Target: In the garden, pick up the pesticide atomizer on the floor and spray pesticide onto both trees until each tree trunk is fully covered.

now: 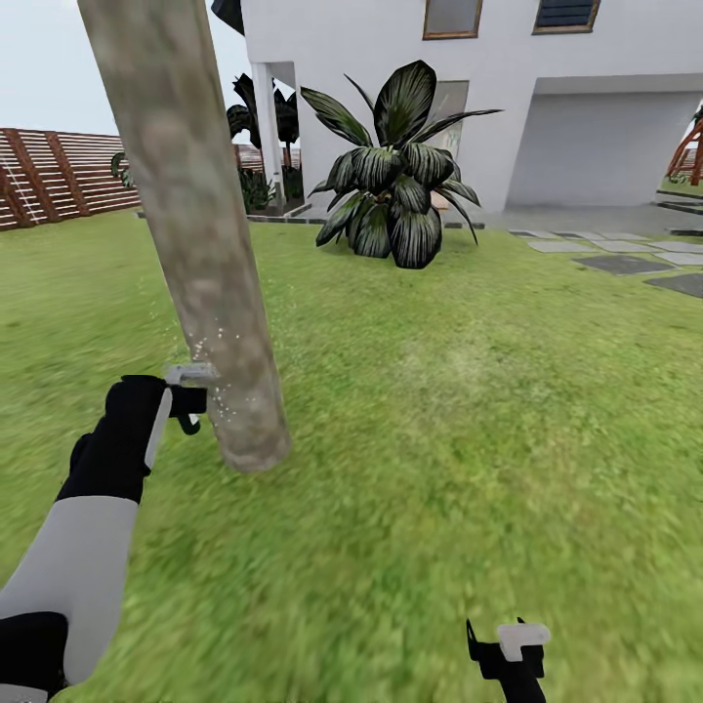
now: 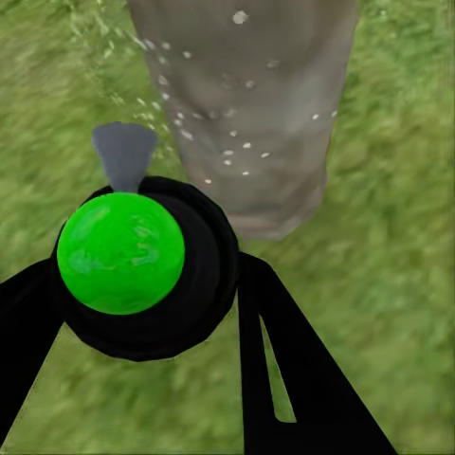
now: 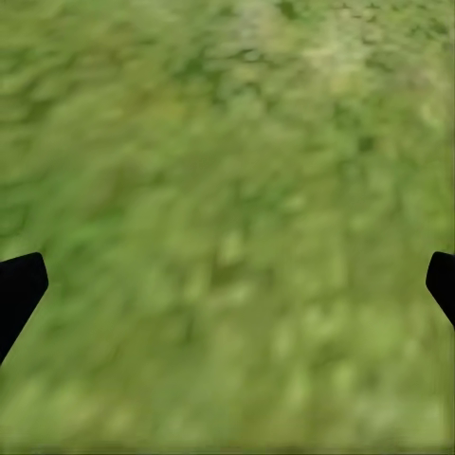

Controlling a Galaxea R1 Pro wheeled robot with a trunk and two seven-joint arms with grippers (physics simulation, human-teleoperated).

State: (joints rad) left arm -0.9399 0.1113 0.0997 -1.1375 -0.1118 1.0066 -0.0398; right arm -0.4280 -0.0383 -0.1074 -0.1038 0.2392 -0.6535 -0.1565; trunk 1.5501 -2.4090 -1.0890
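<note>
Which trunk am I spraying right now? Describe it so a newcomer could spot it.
On the grass lawn, in front of the white house, stands the thick leaning tree trunk, grey-brown mottled green. The left gripper holds the atomizer close to its lower part. Whitish pesticide specks dot it, unlike the dark broad-leaved plant behind.

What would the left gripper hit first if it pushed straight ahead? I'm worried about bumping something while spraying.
Most likely the tree trunk: the left gripper, shut on the atomizer, points at its lower part, speckled with pesticide. The gap looks small, but depth is unclear.
</note>
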